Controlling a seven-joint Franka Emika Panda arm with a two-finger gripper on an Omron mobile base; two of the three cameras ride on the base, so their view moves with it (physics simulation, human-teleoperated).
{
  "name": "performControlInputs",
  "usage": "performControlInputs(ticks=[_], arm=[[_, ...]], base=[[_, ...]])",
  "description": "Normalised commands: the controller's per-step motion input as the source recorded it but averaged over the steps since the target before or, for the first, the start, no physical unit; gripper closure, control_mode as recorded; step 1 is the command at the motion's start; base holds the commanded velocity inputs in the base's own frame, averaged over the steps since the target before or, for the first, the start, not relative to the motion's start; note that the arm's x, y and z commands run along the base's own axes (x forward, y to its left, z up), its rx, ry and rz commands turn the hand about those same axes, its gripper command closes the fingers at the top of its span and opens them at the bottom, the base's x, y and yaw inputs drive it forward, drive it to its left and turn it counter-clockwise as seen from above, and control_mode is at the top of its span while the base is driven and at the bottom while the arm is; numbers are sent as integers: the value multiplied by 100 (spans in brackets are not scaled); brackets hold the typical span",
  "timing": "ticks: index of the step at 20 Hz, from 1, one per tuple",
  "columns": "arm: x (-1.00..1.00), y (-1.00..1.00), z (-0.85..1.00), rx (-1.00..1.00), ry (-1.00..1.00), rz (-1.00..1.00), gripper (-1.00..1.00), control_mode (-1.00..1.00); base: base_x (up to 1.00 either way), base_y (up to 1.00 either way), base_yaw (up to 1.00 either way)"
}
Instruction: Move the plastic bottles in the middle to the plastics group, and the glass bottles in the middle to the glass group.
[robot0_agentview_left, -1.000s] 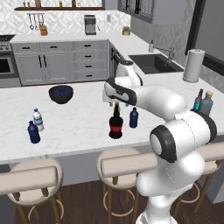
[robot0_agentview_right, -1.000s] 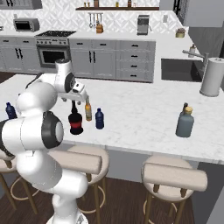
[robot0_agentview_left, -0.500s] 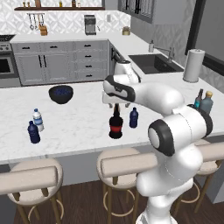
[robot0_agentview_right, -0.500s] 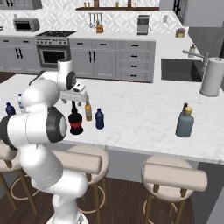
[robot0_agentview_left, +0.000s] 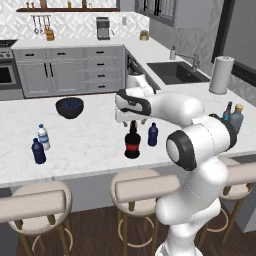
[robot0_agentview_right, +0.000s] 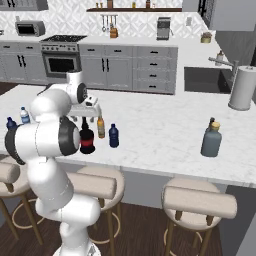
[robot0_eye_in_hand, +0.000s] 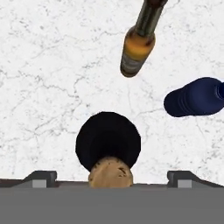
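Hand view puts you straight above the squat dark bottle, its cork at 6 o'clock between the two fingertips, which stand wide apart and touch nothing. You see the amber bottle at 12 o'clock and the navy bottle at 2 o'clock, all on the marble counter. Left base view shows you the gripper just over the bottle's neck, the plastics group at 9 o'clock and the glass group at 3 o'clock.
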Motion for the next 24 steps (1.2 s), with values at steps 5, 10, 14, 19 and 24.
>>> performControlInputs(ticks=[5,10,14,19,24], arm=[[13,0,-28,0,0,2,-100,-100],[-3,0,-11,0,0,0,-100,-100],[-14,0,-2,0,0,0,-100,-100],[-22,0,-23,0,-12,0,-100,-100],[4,0,-39,0,-20,0,-100,-100]], base=[[0,0,0],[0,0,0],[0,0,0],[0,0,0],[0,0,0]])
